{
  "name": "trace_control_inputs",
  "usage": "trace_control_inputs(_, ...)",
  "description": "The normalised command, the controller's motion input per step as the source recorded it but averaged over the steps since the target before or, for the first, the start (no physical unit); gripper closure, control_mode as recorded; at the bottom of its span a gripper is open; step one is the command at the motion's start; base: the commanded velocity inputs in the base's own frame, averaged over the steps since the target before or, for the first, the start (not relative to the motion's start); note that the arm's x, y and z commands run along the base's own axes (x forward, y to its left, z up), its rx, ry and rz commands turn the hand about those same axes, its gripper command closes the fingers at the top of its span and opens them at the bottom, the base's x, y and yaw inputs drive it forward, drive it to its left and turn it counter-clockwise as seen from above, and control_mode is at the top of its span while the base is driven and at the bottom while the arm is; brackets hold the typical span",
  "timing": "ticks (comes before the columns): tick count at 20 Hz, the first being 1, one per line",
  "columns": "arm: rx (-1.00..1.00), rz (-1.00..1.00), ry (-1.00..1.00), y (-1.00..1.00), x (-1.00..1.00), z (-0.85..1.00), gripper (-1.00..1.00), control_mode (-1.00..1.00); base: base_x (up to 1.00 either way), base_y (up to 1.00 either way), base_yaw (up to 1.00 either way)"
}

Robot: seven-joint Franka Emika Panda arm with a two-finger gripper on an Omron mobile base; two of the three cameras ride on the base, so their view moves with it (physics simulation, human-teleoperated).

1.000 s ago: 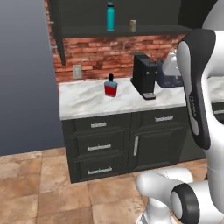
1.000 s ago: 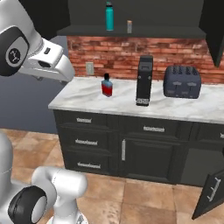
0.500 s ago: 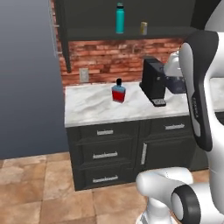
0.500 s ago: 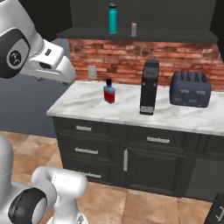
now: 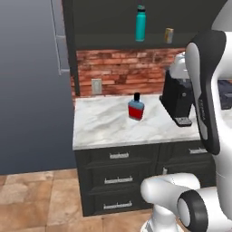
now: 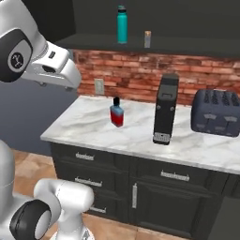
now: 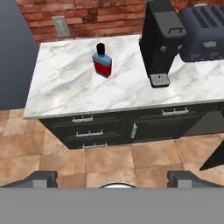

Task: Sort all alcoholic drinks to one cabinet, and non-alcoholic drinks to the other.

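Observation:
A flat blue flask with a red label and black cap stands upright on the marble counter, left of the middle. On the open cabinet shelf above, a tall teal bottle stands beside a small yellowish carton. My gripper hangs well back from the counter and above the floor, pointed at the flask. It is open, with nothing between its fingers. The green bottle is out of view.
A black coffee machine stands right of the flask, and a dark toaster beyond it. Dark drawers sit under the counter. A dark door edge juts out low on the right. A grey wall borders the counter's left.
The whole picture has shifted in both base views, so the base has moved. The flask, bottles and appliances keep their places. The gripper stays open.

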Motion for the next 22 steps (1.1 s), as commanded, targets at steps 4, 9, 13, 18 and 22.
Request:
trace_control_inputs(4,0.0,0.0,0.0,0.0,0.0,0.0,-1.0,1.0,0.84,0.13,0.13)
trace_control_inputs(9,0.0,0.0,0.0,0.0,0.0,0.0,-1.0,1.0,0.71,0.12,0.13)
trace_control_inputs(13,0.0,0.0,0.0,0.0,0.0,0.0,-1.0,1.0,0.64,0.11,0.13)
trace_control_inputs(18,0.0,0.02,0.0,0.01,0.04,-0.04,-1.0,-1.0,0.32,0.12,0.09)
trace_control_inputs(22,0.0,0.02,0.0,0.08,0.03,-0.3,-1.0,-1.0,0.0,0.0,0.0)
